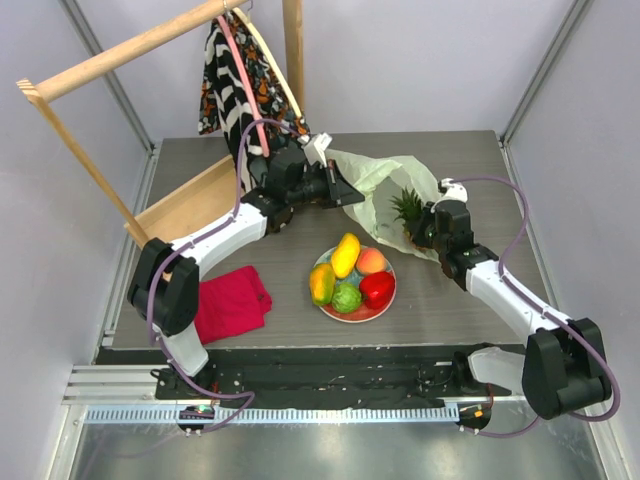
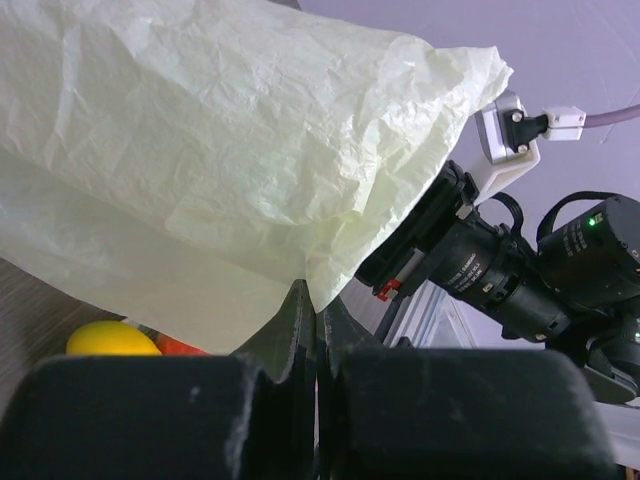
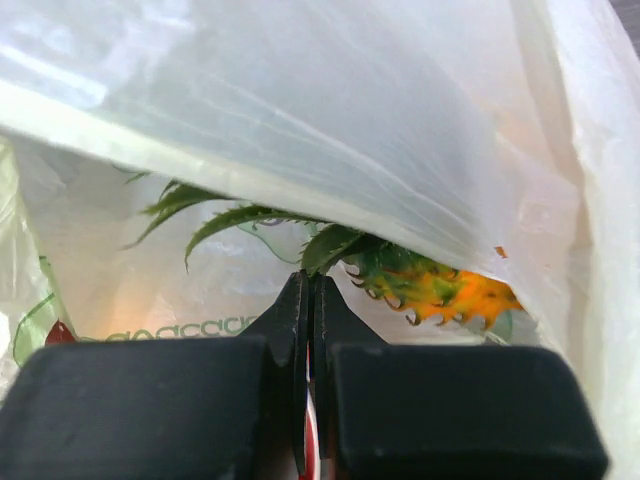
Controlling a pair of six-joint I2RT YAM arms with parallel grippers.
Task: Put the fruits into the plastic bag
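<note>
Left gripper (image 2: 315, 305) pinches the crinkly yellow-green plastic bag (image 2: 200, 150); right gripper (image 3: 308, 290) seems clamped on the orange pineapple (image 3: 455, 292) by its crown. Film slips, mouth closes.

Grey table (image 1: 470, 170): plate (image 1: 371, 316) centre-front, red cloth (image 1: 232, 303) front-left, plastic bag (image 1: 375, 180) behind plate, wooden rack (image 1: 185, 205) rear-left.
</note>
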